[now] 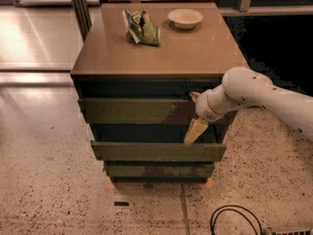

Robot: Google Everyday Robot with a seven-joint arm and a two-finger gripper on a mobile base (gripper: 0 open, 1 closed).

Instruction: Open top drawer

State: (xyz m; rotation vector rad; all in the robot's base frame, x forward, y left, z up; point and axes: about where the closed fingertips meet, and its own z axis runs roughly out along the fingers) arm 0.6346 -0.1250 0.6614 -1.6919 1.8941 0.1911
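Observation:
The top drawer [132,110] is the widest olive-green front panel of the brown cabinet, just under the tabletop, with a dark brown scuffed patch right of centre. A dark gap shows above it. My gripper [194,114] is at the panel's right part, on the end of the white arm [264,94] that reaches in from the right. It is open: one tan fingertip [194,96] sits at the panel's top edge and the other finger [195,130] hangs below its bottom edge. The drawer's tray is hidden.
A narrower olive panel [156,151] and the narrowest, darkest one [159,170] lie below. On the cabinet top [195,53] lie a green crumpled bag [142,27] and a pale bowl [185,18]. A black cable [234,219] loops on the speckled floor at the front right.

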